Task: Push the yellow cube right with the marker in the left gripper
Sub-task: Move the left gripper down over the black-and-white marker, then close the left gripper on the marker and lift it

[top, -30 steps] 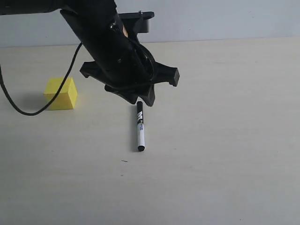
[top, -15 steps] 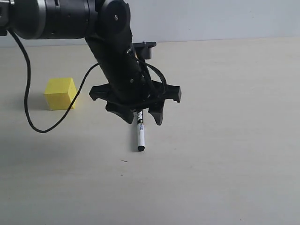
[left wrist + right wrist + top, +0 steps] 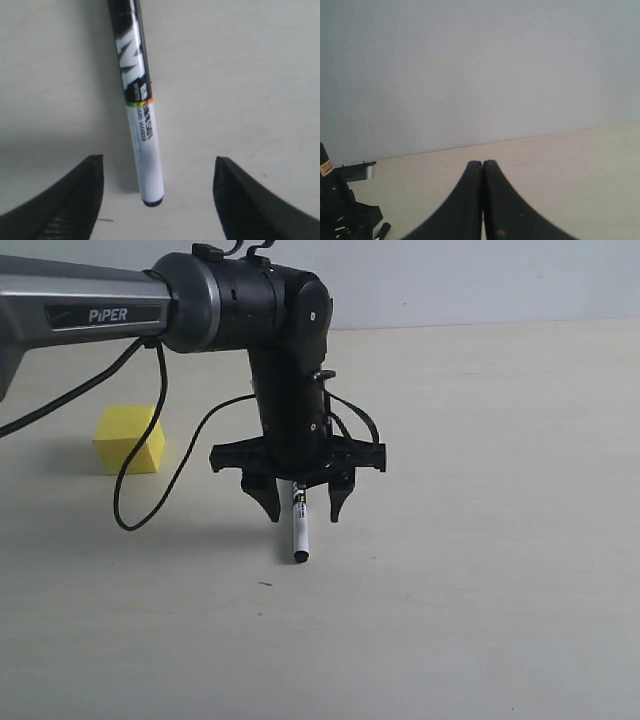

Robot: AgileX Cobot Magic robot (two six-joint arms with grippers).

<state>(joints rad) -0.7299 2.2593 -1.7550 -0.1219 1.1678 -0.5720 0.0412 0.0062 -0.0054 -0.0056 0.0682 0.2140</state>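
The marker (image 3: 298, 532) lies flat on the table, white barrel and black end toward the front, its cap end hidden under my left gripper (image 3: 303, 512). That gripper points straight down, open, one finger on each side of the barrel and apart from it. In the left wrist view the marker (image 3: 143, 140) runs between the two black fingertips (image 3: 75, 195) with table showing on both sides. The yellow cube (image 3: 130, 439) sits well to the left, away from gripper and marker. My right gripper (image 3: 482, 165) is shut on nothing and does not show in the exterior view.
The left arm's black cable (image 3: 140, 500) loops down to the table between the cube and the gripper. A pale wall (image 3: 480, 280) closes the table's far edge. In the right wrist view the left arm's dark gripper (image 3: 340, 210) shows at one side.
The left arm has swung upright and come down over the marker. Its open fingers now straddle the barrel near the table. Marker and cube have not moved.
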